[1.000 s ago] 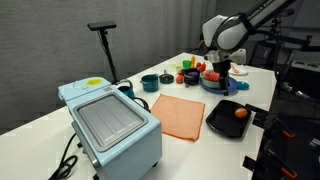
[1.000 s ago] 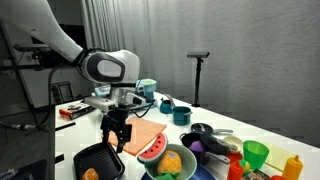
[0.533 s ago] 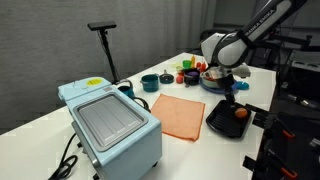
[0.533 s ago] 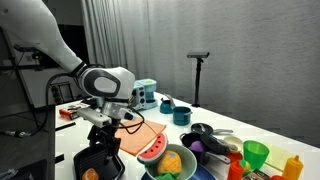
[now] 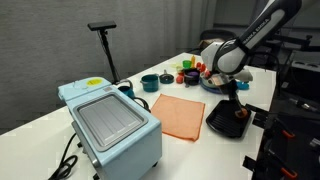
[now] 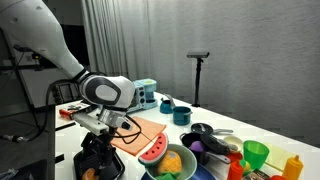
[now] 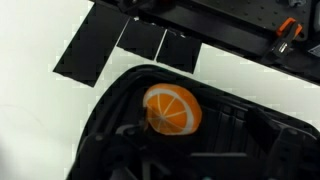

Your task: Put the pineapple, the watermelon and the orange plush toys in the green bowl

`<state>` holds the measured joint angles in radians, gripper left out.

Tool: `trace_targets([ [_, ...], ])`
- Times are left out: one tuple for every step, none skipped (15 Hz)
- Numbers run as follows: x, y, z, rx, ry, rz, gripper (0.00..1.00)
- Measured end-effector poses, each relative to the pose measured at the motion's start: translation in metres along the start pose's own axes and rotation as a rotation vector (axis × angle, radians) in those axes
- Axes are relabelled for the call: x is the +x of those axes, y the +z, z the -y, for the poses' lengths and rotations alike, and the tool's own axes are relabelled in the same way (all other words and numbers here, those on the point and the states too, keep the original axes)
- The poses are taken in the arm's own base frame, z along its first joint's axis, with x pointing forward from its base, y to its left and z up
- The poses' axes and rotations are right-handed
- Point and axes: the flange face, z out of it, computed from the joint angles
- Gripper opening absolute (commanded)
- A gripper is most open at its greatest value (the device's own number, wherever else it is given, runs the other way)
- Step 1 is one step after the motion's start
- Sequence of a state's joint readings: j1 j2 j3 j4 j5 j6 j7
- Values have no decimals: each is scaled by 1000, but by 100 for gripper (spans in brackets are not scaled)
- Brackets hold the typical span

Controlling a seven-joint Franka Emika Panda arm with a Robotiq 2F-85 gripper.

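Orange plush (image 7: 172,110) sits in the black tray (image 7: 275,130), right under the gripper (image 5: 237,108) hanging low over it. Claw's dark against the dark tray, but it's spread, not clamped.

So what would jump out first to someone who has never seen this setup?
Probably the big white robot arm bent low over a black tray near the edge of the table; the wrist view shows a plush orange lying inside it. After that, the pale blue box in the foreground and the orange cloth beside it.
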<state>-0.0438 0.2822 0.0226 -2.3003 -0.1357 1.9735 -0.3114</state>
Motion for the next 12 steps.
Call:
trace_targets([
  [0, 2, -1, 1, 0, 6, 100],
  [0, 4, -2, -1, 0, 10, 100],
  [0, 6, -3, -5, -2, 15, 100],
  [0, 6, -4, -11, -3, 18, 100],
  [-1, 7, -5, -17, -4, 19, 97],
  [-1, 7, -6, -21, -5, 19, 73],
  [-2, 8, -8, -24, -4, 21, 72],
  [-7, 10, -11, -25, -1, 25, 71],
  [-14, 13, -15, -27, 1, 29, 64],
  [-22, 16, -20, -26, 4, 32, 55],
  [-32, 20, -25, -23, 8, 34, 47],
  [-42, 22, -30, -20, 12, 32, 38],
])
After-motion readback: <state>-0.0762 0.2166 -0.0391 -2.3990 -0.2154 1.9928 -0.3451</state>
